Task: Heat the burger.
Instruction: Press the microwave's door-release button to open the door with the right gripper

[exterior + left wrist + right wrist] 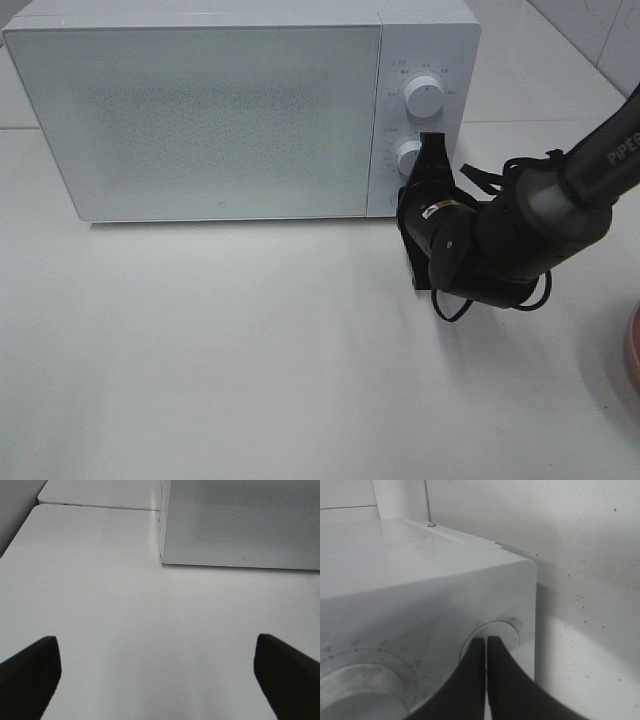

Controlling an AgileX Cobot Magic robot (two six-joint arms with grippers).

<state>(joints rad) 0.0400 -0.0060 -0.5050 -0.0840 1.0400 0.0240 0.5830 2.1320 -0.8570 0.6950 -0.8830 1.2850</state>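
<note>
The microwave [200, 120] stands at the far side of the desk [250, 350]. On its right panel the upper knob [424, 97] sits above the lower knob [407, 155]. The right gripper [432, 145] meets that panel just beside the lower knob. A plate [633, 350] lies nearer, at the desk's right edge.

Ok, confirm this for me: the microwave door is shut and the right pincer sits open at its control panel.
Wrong on one point: the right pincer is shut, fingers pressed together, as the right wrist view shows. The microwave door is shut and the pincer sits at its control panel.
</note>
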